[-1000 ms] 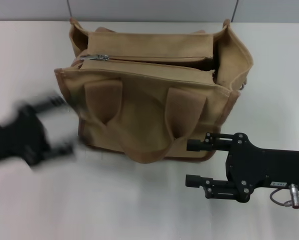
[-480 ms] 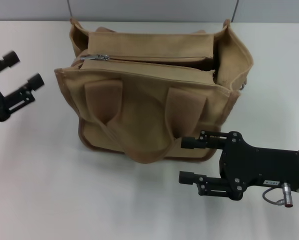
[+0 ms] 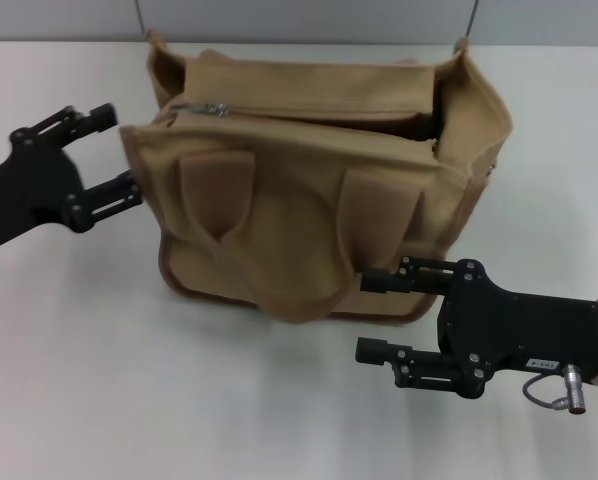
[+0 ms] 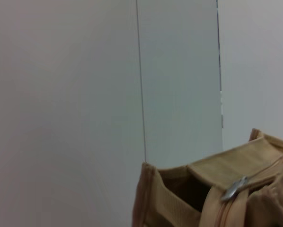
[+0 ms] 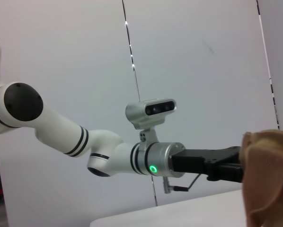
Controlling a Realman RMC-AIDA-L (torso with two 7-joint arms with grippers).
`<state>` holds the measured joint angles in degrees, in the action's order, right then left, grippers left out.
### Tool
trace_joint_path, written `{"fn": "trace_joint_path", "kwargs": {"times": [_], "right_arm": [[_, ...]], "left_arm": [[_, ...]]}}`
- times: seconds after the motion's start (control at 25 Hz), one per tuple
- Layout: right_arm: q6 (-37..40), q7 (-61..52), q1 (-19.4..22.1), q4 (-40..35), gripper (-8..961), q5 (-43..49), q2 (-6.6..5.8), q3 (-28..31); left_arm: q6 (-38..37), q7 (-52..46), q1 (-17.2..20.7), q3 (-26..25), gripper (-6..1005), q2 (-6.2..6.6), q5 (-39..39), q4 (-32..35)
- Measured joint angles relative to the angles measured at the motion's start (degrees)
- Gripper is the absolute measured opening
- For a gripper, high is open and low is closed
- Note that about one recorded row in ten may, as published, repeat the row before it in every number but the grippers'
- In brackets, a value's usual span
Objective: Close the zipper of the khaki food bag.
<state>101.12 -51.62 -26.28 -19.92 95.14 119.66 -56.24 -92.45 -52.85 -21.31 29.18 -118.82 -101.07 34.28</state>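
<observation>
Left claw is coming in fast to the bag's left end, fingers spread, lower one touching the canvas; the bag is tilting slightly. Zipper is open, pull at the bag's left end. Right claw, spread, is waiting by the near right corner, bag mid-worktop.

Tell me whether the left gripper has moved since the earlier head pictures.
Yes. The left gripper has come in toward the khaki food bag; it is now open at the bag's left end, near the zipper pull.
</observation>
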Motion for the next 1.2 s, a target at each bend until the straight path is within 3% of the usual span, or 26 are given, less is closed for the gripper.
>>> {"fn": "trace_joint_path", "kwargs": {"times": [0.28, 0.6, 0.72, 0.92, 1.2], "right_arm": [[1.3, 0.0, 0.2, 0.5, 668, -1.0, 0.04, 0.1], [1.1, 0.0, 0.4, 0.6, 668, -1.6, 0.05, 0.2], [0.9, 0.4, 0.4, 0.7, 668, -1.6, 0.05, 0.2], [0.9, 1.3, 0.4, 1.2, 668, -2.4, 0.05, 0.3], [0.8, 1.4, 0.0, 1.4, 668, -2.5, 0.04, 0.3]], "left_arm": [[0.7, -0.1, -2.0, 1.0, 759, -0.18, 3.3, -3.3], [1.6, 0.0, -1.5, 1.0, 756, -0.16, 8.5, -4.5], [3.0, 0.6, -1.6, 3.3, 755, -0.09, 7.1, -4.5], [4.8, 0.7, 0.0, 12.5, 753, 0.21, 5.4, -0.2], [7.9, 0.2, 0.6, 13.5, 751, -0.2, 9.9, 2.3]]}}
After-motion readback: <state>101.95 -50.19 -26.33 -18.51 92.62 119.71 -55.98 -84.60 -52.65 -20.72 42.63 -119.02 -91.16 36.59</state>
